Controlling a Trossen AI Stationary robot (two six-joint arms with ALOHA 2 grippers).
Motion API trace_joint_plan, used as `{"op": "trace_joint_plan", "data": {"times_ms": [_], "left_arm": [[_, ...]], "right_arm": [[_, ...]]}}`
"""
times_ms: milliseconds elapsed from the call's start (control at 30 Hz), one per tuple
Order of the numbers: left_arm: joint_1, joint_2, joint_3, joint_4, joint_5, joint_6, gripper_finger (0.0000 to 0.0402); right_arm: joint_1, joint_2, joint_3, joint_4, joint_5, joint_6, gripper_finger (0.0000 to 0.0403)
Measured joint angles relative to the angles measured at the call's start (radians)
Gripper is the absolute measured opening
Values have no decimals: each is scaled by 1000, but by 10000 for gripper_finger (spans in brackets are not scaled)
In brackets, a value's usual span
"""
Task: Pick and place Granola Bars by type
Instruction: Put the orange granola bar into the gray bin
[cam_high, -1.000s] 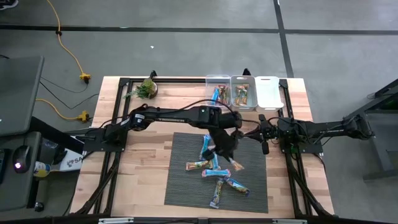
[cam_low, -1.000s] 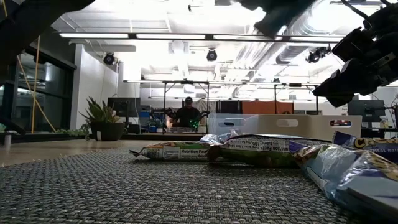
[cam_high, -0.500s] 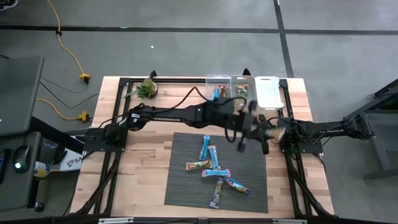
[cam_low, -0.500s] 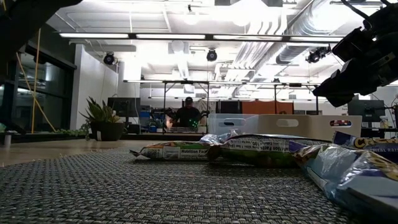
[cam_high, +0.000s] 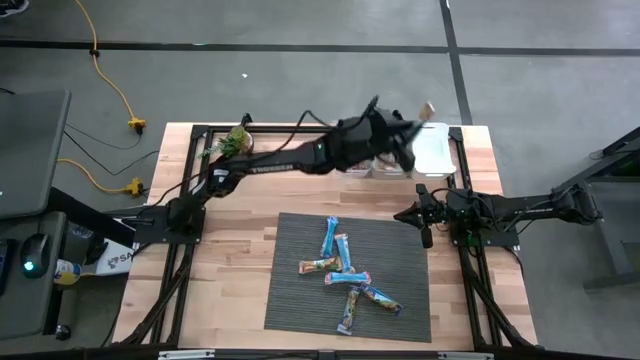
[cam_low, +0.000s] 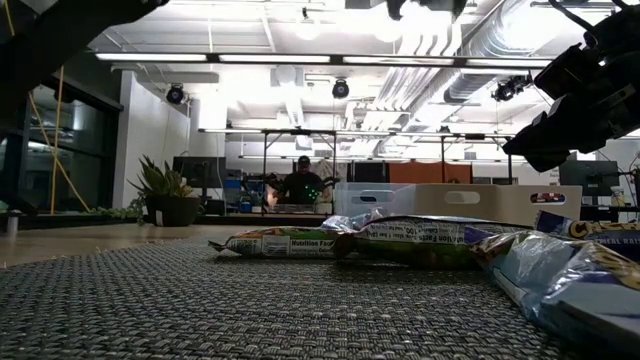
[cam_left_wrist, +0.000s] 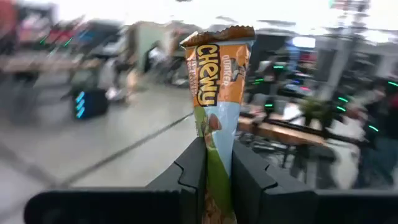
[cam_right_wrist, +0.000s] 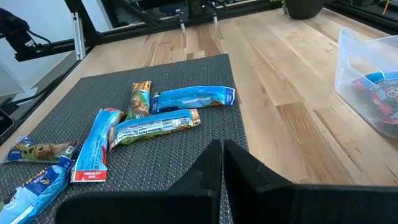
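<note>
- Two arms work over a wooden tabletop (cam_high: 240, 250) that carries a dark woven mat (cam_high: 300, 300); the mat is the landmark here.
- Left of the mat's far edge, near the tabletop's back corner, stands a small potted plant (cam_high: 237, 141).
- The left pincer (cam_high: 408, 125) is raised above the row of clear bins (cam_high: 352, 130) beyond the mat's far edge, and it is clenched on one granola bar (cam_left_wrist: 217, 118): an orange, pale blue and green wrapper printed "CHEWY", standing upright between the two fingers (cam_left_wrist: 193, 171).
- On the mat lie the other granola bars (cam_high: 345, 270), about six, mostly blue wrappers, bunched around its middle; some touch or overlap.
- Beyond the mat's far edge, the left and middle bins hold a few bars; the white bin (cam_high: 433, 148) to their right shows none that I can make out.
- The right pincer (cam_high: 422, 222) hovers just off the mat's right far corner, fingers pressed together on nothing.
- Past the mat in the low view, a person (cam_low: 302, 182) sits far back in the room.
</note>
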Motion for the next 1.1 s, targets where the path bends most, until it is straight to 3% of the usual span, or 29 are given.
{"op": "trace_joint_plan", "data": {"times_ms": [300,500,667,1100], "left_arm": [[125,19,-1,-261,-33,-524,49],[165,88,-4,-301,107,-720,49],[168,159,-4,-301,118,-816,49],[169,288,-3,-262,20,-935,49]], "right_arm": [[0,0,0,0,0,0,0],[0,0,0,0,0,0,0],[0,0,0,-1,0,0,0],[0,0,0,-2,0,0,0]]}}
